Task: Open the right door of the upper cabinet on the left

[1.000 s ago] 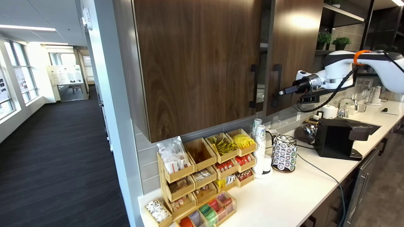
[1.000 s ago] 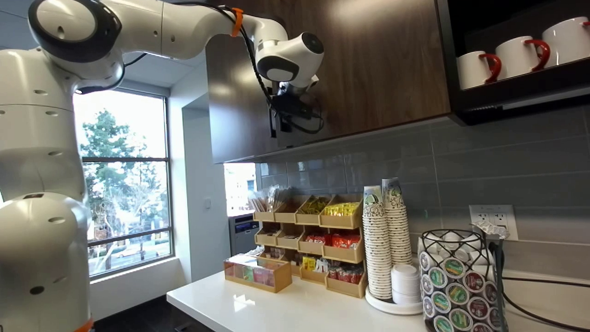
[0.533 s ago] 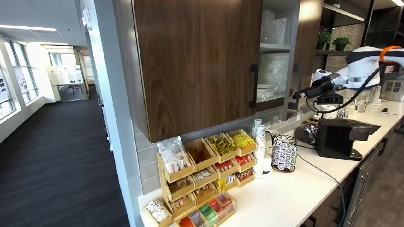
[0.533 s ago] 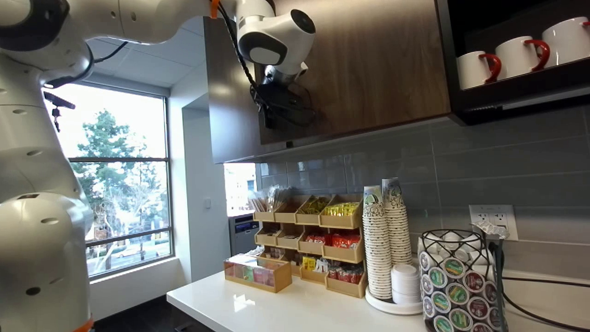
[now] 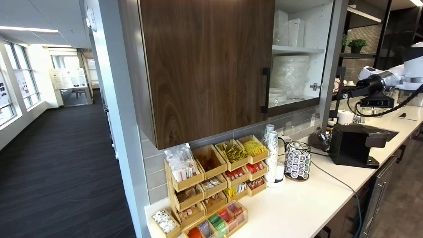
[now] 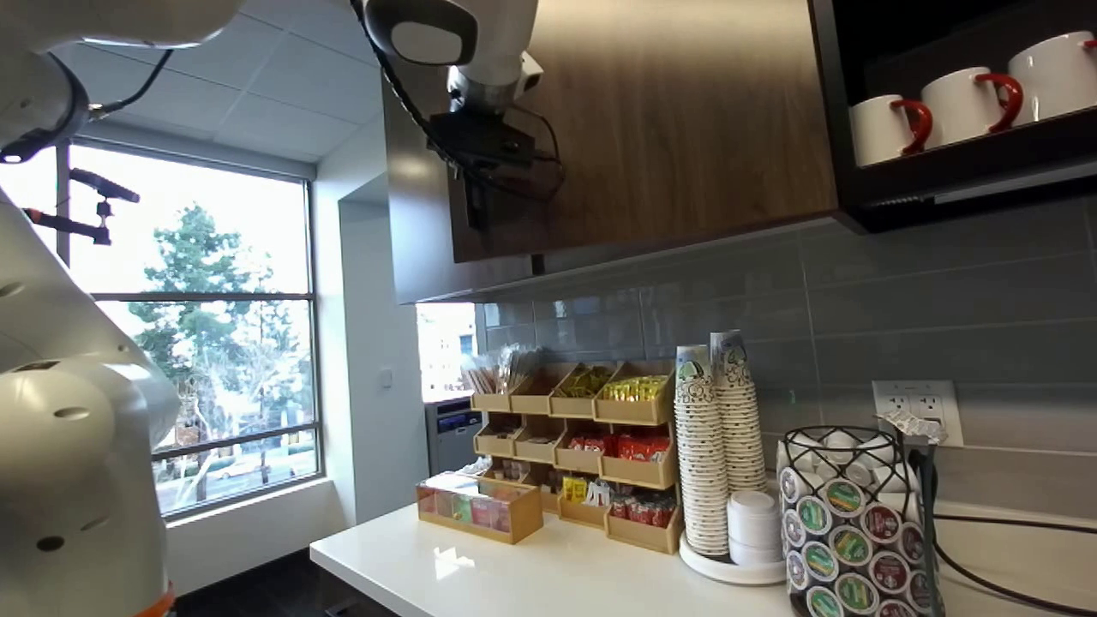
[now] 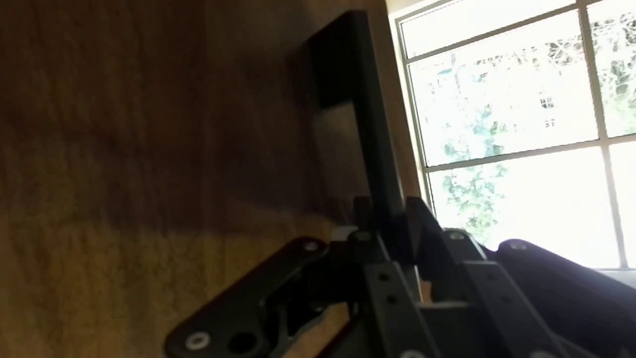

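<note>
We see the pincer [image 7: 390, 216] clamped on the handle [image 7: 373, 134], near the free side of the door [image 7: 164, 149]; from there, we judge, pulling turns it most easily.

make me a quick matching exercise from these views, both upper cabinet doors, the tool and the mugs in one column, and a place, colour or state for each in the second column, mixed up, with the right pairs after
Column one
1) right cabinet door
2) left cabinet door
3) tool
4) mugs

Column two
A) around a black bar handle
B) white and red
C) standing open
D) shut

Right pairs: 1-C, 2-D, 3-A, 4-B
</note>
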